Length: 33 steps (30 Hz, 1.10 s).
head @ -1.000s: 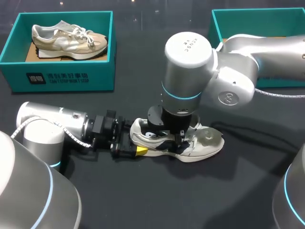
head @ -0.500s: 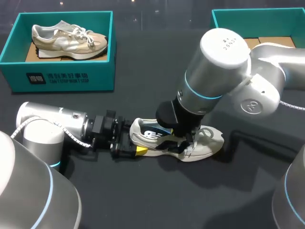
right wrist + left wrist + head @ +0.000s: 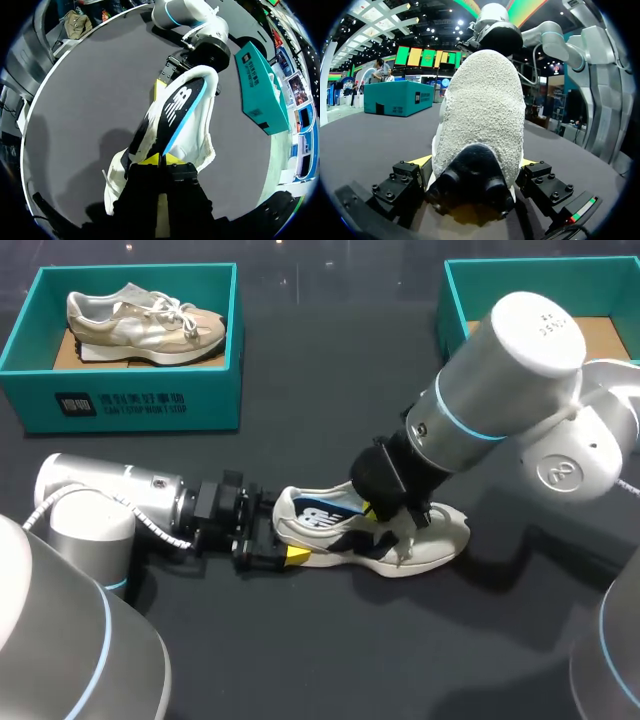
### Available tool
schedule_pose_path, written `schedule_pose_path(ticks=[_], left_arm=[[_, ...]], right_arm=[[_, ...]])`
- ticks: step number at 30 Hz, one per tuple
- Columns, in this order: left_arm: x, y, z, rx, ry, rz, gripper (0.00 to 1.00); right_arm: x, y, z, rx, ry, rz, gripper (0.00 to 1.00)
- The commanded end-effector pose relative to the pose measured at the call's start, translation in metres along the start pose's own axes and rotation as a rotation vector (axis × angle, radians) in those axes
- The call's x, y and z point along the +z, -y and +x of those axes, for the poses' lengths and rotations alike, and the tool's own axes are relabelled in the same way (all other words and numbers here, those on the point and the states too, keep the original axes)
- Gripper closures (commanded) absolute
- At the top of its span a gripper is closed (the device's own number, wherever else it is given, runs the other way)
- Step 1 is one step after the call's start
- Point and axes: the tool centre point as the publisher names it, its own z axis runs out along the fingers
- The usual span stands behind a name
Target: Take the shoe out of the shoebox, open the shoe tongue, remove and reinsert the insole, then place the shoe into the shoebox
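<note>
A white shoe [image 3: 435,538] lies on its sole on the dark table, toe pointing right. My left gripper [image 3: 288,532] comes in low from the left and is shut on the shoe's heel [image 3: 485,110], one yellow tip on each side of it. My right gripper [image 3: 373,514] is over the middle of the shoe, tilted, and shut on the front end of the dark insole [image 3: 322,512]. In the right wrist view the insole [image 3: 177,110], with a white logo and a blue edge, runs from the gripper [image 3: 160,159] back to the heel, its front lifted out of the shoe [image 3: 205,145].
A teal shoebox [image 3: 130,405] at the back left holds a beige shoe [image 3: 145,320]. A second teal shoebox [image 3: 455,295] stands at the back right, partly behind my right arm. Bare dark table lies in front of the shoe.
My right arm has swung to the right and tilted, drawing the insole's front end up so that more of it shows. The left arm and the shoe's heel have stayed put.
</note>
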Motion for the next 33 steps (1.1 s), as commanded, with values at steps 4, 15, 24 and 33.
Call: schedule_pose_path(ticks=[4, 15, 24, 33], left_arm=[[0.001, -0.002, -0.001, 0.0, 0.001, 0.0, 1.0], [0.001, -0.002, -0.001, 0.0, 0.001, 0.0, 1.0], [0.001, -0.002, -0.001, 0.0, 0.001, 0.0, 1.0], [0.001, -0.002, -0.001, 0.0, 0.001, 0.0, 1.0]], right_arm=[[-0.01, 0.011, -0.005, -0.048, 0.031, -0.149, 1.0], [-0.018, 0.018, -0.006, -0.101, 0.057, -0.225, 1.0], [-0.023, -0.017, -0.027, -0.243, 0.0, -0.218, 1.0], [-0.016, -0.045, -0.043, -0.305, -0.073, -0.181, 1.0]])
